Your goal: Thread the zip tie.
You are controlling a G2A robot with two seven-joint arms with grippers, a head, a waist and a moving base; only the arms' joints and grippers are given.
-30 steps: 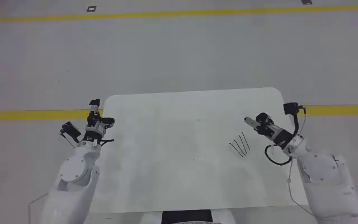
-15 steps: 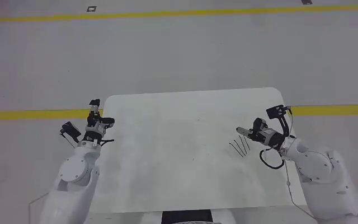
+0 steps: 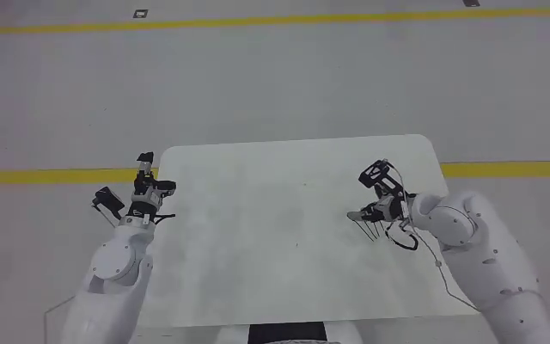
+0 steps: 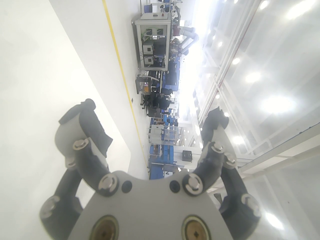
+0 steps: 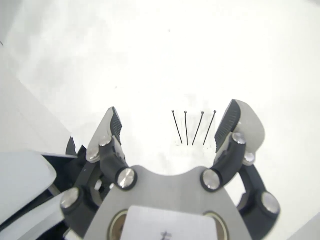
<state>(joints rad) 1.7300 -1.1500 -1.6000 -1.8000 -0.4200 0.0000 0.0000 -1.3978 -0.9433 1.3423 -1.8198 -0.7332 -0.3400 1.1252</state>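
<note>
- Table [image 3: 258, 215]: white top with rounded far corners, standing on a pale floor crossed by a yellow line [image 3: 258, 19].
- Zip ties [image 5: 186, 127]: four thin black ties lie flat on the table's right part, side by side and slightly fanned. They sit close together but apart, and none is threaded. Their small heads point away from the right gripper's palm.
- Right gripper [image 5: 173, 104]: its fingers are spread wide and grasp nothing. It hangs low over the ties. In the right wrist view the ties lie between the two ribbed pads [image 5: 226, 123], nearer this one than the other.
- Contact: the right wrist view suggests the fingertips are clear of the ties. Whether they touch the table cannot be told.
- Top view: the right gripper [image 3: 363, 214] covers part of the ties [image 3: 371, 231], so the count there is unreliable — the wrist view settles it at four.
- Left gripper [image 4: 151, 108]: its fingers are parted and it is empty. The top view places it [image 3: 144, 172] at the table's left edge, well apart from the ties and pointing towards the far floor.
</note>
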